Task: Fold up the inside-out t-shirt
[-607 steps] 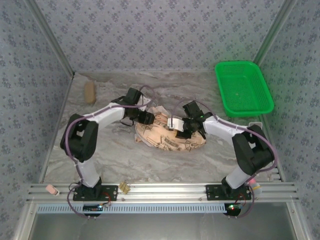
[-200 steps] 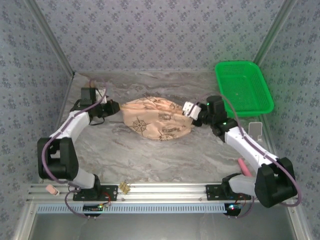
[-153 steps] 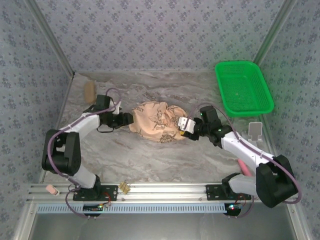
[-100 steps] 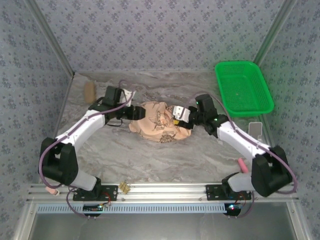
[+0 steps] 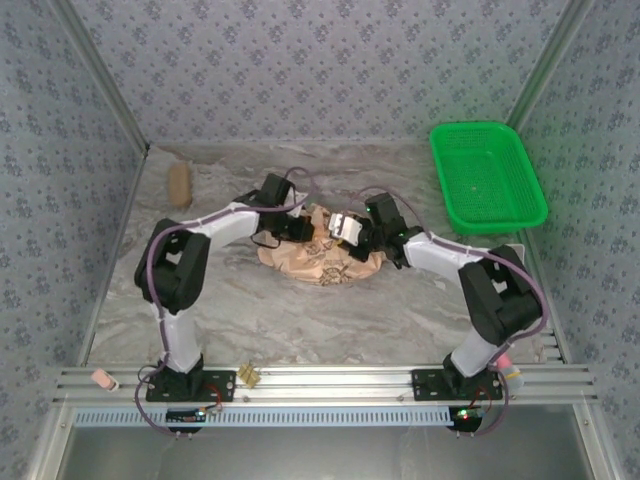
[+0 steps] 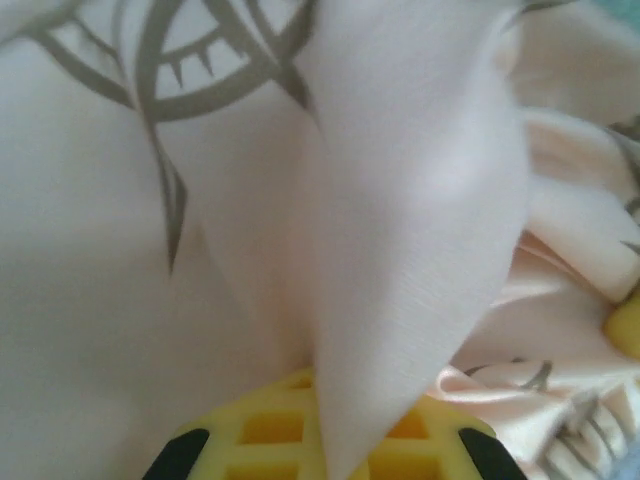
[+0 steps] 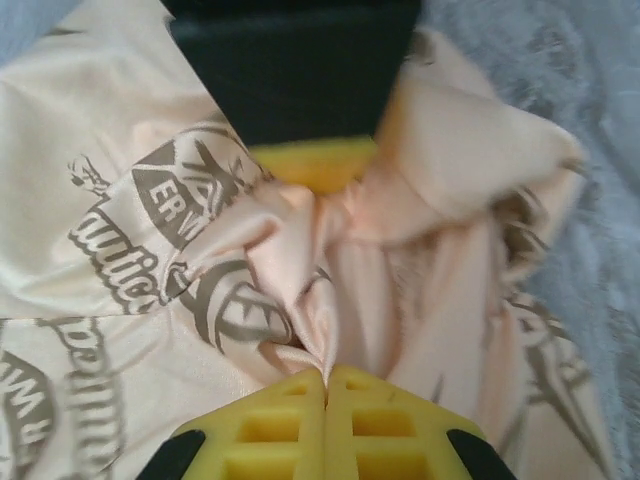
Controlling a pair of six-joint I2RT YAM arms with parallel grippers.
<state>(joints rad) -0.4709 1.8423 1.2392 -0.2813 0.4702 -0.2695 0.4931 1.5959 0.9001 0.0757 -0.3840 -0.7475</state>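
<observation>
While the t-shirt (image 5: 322, 262) lies bunched mid-table (image 5: 200, 310), well left of the green basket (image 5: 487, 175), left gripper (image 5: 305, 230) and right gripper (image 5: 340, 231) each pinch a fold on its far side; step, by the look: securing holds for spreading; next likely calls for lifting and drawing apart.

A green plastic basket (image 5: 441, 170) sits at the far right of the grey marbled surface (image 5: 250, 310). A tan oblong object (image 5: 179, 184) lies far left. A small pink piece (image 5: 103, 379) rests on the near rail.
</observation>
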